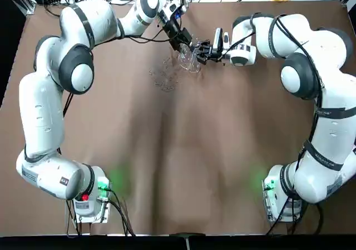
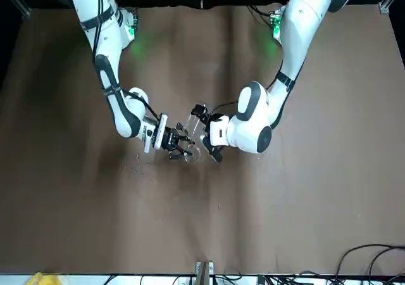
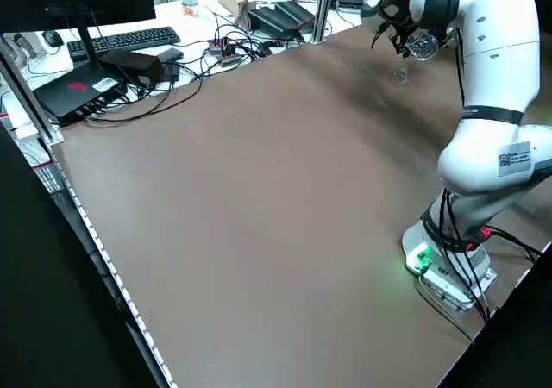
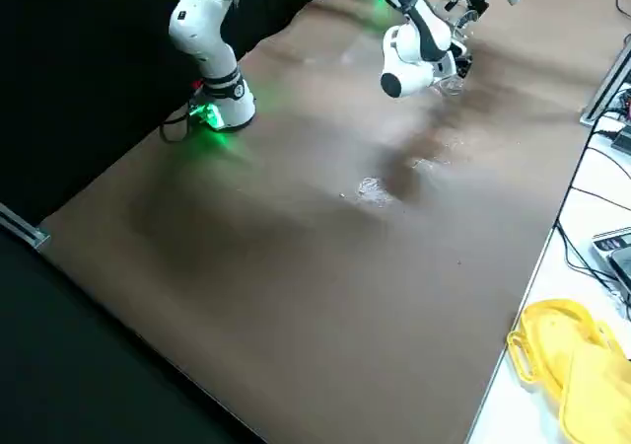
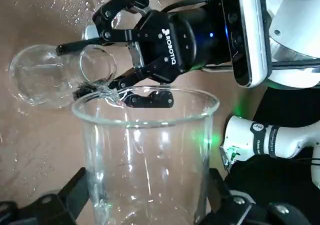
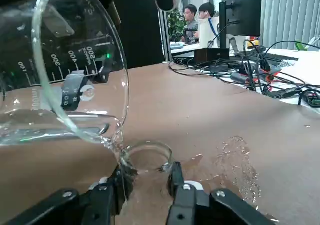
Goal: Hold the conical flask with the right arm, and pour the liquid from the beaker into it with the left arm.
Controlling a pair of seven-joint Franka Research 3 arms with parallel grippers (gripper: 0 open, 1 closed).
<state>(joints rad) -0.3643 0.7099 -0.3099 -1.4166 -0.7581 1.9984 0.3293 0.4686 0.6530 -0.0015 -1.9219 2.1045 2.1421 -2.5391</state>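
Note:
At the far middle of the table, my left gripper (image 1: 182, 41) is shut on the beaker (image 1: 186, 53) and holds it tipped over. In the left wrist view the beaker (image 5: 145, 150) fills the foreground between the fingers. The conical flask (image 1: 194, 66) sits just below the beaker's lip, and my right gripper (image 1: 207, 53) is shut on its neck. The right wrist view has the tilted beaker (image 6: 65, 85) with clear liquid pooled at its lower wall, and a thin stream runs from its lip to the flask's mouth (image 6: 145, 157). My right gripper (image 5: 145, 30) grips the flask (image 5: 45, 80) from the side.
Spilled droplets (image 1: 164, 75) lie on the brown table (image 1: 183, 166) beside the flask, toward my left, and show as a wet patch (image 6: 240, 160) in the right wrist view. Cables and electronics (image 3: 216, 43) sit beyond the far edge. A yellow object (image 4: 572, 360) lies off the table.

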